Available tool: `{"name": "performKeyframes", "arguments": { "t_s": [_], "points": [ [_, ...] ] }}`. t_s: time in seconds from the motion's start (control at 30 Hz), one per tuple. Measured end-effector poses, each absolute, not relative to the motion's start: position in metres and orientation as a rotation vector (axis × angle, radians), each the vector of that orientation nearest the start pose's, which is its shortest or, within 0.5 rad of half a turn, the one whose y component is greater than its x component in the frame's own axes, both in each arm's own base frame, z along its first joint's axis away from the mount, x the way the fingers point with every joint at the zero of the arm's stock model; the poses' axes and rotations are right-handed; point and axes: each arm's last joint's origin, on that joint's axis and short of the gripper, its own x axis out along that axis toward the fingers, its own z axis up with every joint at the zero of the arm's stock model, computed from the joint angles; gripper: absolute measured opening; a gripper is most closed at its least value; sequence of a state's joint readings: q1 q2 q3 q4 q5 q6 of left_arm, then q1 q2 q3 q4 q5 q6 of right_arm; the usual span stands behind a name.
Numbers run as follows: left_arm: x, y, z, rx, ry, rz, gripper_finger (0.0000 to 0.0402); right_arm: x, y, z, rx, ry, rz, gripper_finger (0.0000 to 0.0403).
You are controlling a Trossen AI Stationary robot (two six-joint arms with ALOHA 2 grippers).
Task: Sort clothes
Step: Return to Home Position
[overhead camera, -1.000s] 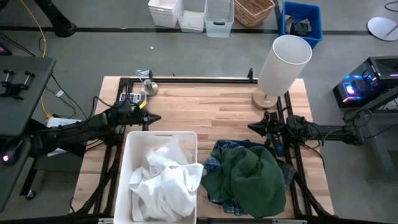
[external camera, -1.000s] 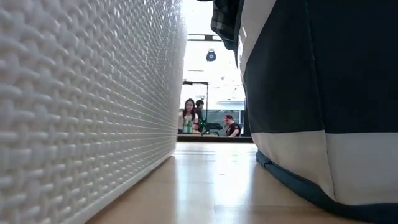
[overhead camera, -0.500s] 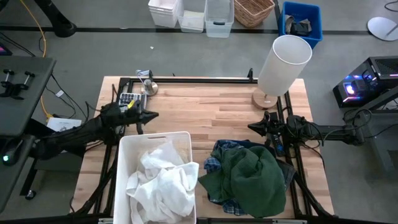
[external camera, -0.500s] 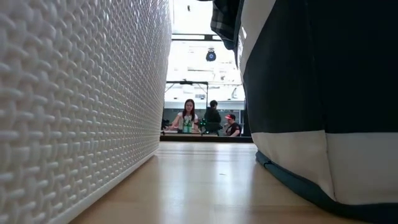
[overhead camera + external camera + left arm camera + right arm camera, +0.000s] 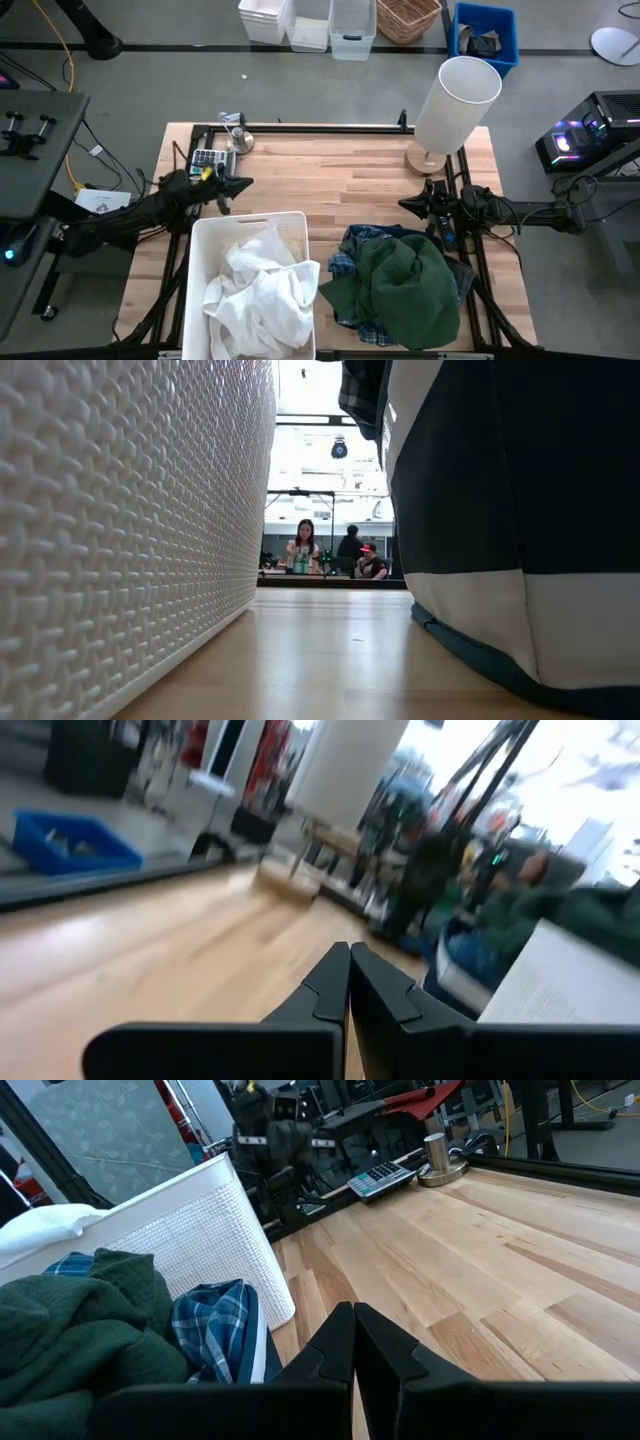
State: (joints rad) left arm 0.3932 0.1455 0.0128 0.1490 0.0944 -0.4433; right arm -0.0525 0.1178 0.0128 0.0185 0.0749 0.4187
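Observation:
Several white clothes (image 5: 262,292) lie heaped in the white plastic bin (image 5: 200,262) at the near left. A dark green garment (image 5: 405,285) lies on top of the blue-and-white plaid shirt (image 5: 345,262) in the navy blue bin (image 5: 520,530) at the near right. The green garment (image 5: 70,1320) and the plaid shirt (image 5: 215,1325) also show in the right wrist view. My left gripper (image 5: 245,186) is shut and empty just beyond the white bin's far rim. My right gripper (image 5: 404,205) is shut and empty just beyond the navy bin.
A white cylinder (image 5: 456,102) on a round wooden base stands at the far right. A calculator (image 5: 207,158) and a small metal object (image 5: 238,138) lie at the far left. Bare wood lies between the grippers. Crates and a blue bin (image 5: 487,32) stand on the floor beyond.
The white bin has slid a little toward the table's left edge. My left gripper has moved a little toward the table's left side. My right arm has kept still.

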Motion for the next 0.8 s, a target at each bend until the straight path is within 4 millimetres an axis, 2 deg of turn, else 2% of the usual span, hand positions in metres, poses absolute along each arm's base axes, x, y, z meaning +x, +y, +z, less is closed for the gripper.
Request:
{"name": "performKeyframes", "arguments": {
  "t_s": [0.17, 0.4, 0.67, 0.8],
  "points": [
    [0.099, 0.038, 0.158, -0.458, 0.039, 0.315, 0.0001, 0.104, -0.008, 0.16, 0.417, 0.059, -0.143, 0.0],
    [0.098, 0.037, 0.159, -0.454, 0.03, 0.319, 0.0001, 0.104, -0.008, 0.16, 0.417, 0.059, -0.144, 0.0],
    [0.095, 0.019, 0.172, -0.426, -0.091, 0.138, 0.0001, 0.104, -0.008, 0.16, 0.417, 0.059, -0.143, 0.0],
    [0.096, 0.011, 0.173, -0.428, -0.076, 0.056, 0.0001, 0.104, -0.008, 0.16, 0.417, 0.059, -0.143, 0.0]
  ]
}}
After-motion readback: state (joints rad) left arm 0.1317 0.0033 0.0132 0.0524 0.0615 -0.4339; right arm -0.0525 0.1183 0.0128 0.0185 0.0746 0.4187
